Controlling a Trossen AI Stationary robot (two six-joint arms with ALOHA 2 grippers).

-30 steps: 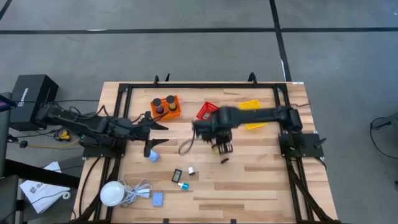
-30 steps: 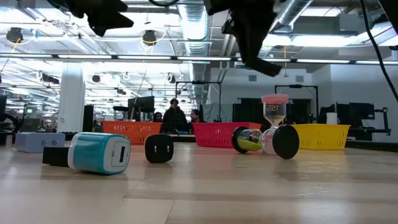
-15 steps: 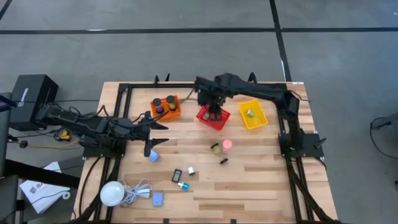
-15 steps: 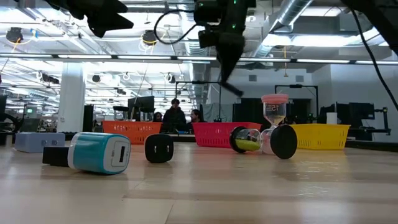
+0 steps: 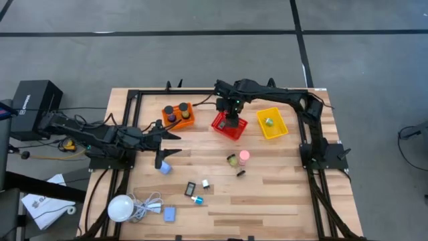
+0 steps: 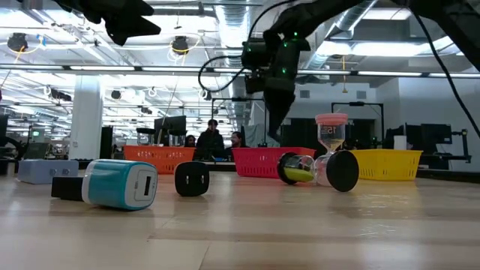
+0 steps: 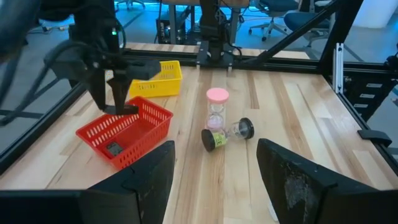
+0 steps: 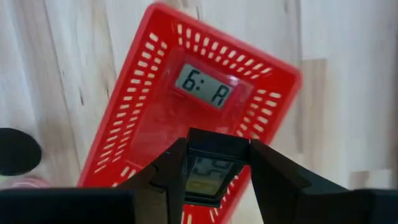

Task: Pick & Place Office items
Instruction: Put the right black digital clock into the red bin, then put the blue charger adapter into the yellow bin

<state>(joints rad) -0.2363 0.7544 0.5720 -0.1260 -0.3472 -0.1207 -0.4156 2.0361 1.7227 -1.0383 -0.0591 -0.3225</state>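
Observation:
My right gripper (image 5: 231, 120) hangs over the red mesh basket (image 5: 221, 127), shut on a small flat black display unit (image 8: 211, 171). A second such unit, showing "6: A" (image 8: 204, 86), lies flat on the basket's floor. My left gripper (image 5: 170, 134) waits open above the table's left part, touching nothing. On the table stand a pink-capped hourglass (image 5: 245, 155), upright, and beside it a green one (image 5: 232, 160) on its side. A light-blue charger (image 5: 165, 167) and small black and blue pieces (image 5: 194, 193) lie nearer the near edge. My right gripper pinches the black display unit between its two fingers, which press on its opposite side edges (image 8: 190, 174). The fingers come from above, pointing down. The unit is lifted clear, display facing up, over the inside of the red basket (image 8: 143, 124).
An orange basket (image 5: 178, 115) holds two black-capped hourglasses; a yellow basket (image 5: 272, 124) holds a green piece. A white bulb with cable (image 5: 120, 207) and a light-blue piece (image 5: 169, 214) lie near the near-left corner. Bare wood shows on the table's right near part.
My right gripper swept from the table's middle, beside the hourglasses, toward the far edge to the red basket, then came down lower over it, keeping the black unit in its fingers. The left arm kept still.

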